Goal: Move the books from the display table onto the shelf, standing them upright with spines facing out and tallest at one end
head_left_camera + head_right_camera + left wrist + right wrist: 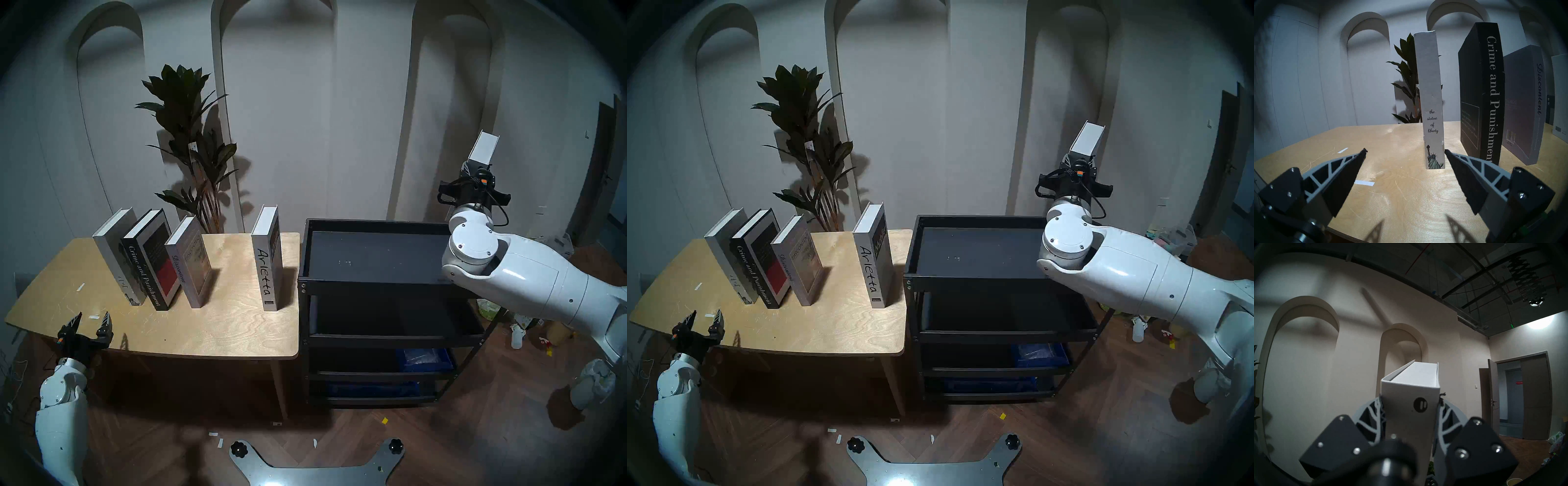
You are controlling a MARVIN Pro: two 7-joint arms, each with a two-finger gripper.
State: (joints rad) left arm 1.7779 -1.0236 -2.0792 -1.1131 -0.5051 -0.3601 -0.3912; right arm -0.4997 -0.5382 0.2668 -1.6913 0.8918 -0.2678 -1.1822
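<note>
Aloft, white book (1410, 395) spine-near, lengthwise away.

plywood table (237, 325), four upright books (190, 261)

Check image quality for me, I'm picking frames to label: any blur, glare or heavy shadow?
Head views: dim, dark fisheye rim, glare on the base plate, long shadows beside the books. Left wrist: sharp, finger shadows on the table. Right wrist: the nearest gripper parts blurred, white book sharp, ceiling light flares.
</note>
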